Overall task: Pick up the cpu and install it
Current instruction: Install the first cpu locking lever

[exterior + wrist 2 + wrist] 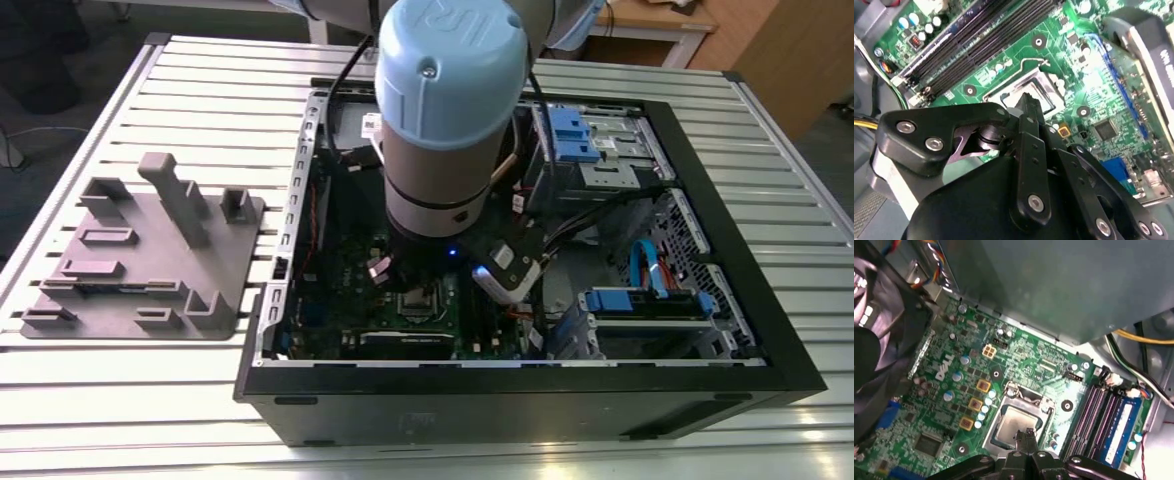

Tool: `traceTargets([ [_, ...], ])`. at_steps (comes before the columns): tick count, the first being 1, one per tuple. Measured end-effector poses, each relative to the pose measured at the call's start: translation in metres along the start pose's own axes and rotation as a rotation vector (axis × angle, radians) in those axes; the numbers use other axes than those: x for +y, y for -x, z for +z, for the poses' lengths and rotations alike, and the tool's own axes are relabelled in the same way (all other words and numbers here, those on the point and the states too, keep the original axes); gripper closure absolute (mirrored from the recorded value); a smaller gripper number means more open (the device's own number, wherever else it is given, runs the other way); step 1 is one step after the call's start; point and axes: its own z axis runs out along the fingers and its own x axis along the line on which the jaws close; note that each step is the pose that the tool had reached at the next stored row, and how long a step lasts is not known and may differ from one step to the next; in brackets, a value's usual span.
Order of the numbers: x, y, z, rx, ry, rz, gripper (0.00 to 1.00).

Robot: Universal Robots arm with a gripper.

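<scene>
The cpu (1011, 421) lies flat inside the metal-framed socket on the green motherboard (1044, 370), its pale silvery top facing up. In the second wrist view the cpu (1045, 93) shows as a bright patch inside the frame. My gripper (1026, 436) hangs just above the chip's edge with its two black fingertips (1030, 439) pressed together and nothing between them. The same gripper (1027, 101) reaches over the socket rim in the second wrist view. In the exterior view the arm reaches down into the open case above the socket (424, 298).
A grey fixture tray (147, 255) lies at the exterior view's left of the black computer case (534, 385). Memory slots (1099, 415) run beside the socket. A black fan (879, 340), yellow cables (1144, 337) and blue drive brackets (567, 135) crowd the case.
</scene>
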Motion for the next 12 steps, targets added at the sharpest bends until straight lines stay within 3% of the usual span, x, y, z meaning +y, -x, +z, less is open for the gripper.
traceTargets([
  [5, 0.0015, 0.0012, -0.0112, -0.0033, -0.0016, 0.001, 0.89],
  [12, 0.0017, 0.0012, -0.0116, -0.0014, -0.0073, 0.001, 0.89],
])
